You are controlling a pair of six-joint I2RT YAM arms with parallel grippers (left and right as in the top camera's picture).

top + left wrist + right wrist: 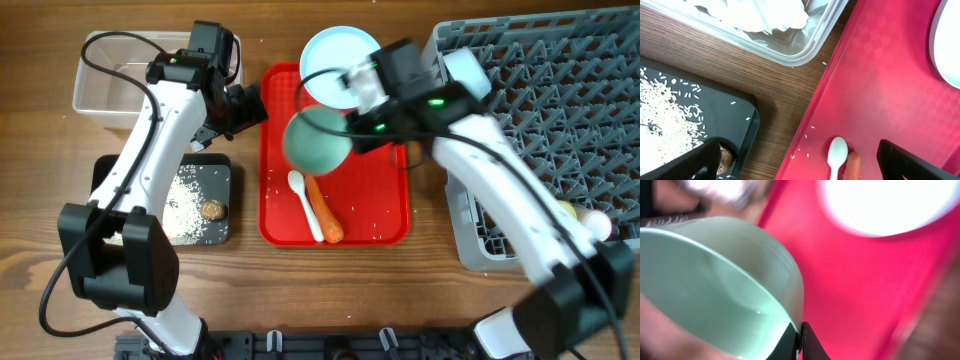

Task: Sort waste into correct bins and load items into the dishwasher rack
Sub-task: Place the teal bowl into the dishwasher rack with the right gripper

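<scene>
Only the right wrist view shows the right claw (800, 336) clamped on the bowl (715, 285) rim; the left wrist view shows the left claw (802, 160) spread apart.

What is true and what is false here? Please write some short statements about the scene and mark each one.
The right fingers grip a bowl by its rim. True.
Rice grains lie in the black tray. True.
The carrot lies in the black tray. False: it lies on the red tray, beside the spoon.
The left fingers hold the spoon. False: they are open and hold nothing.
The clear tub is empty. False: white paper lies in it.
</scene>
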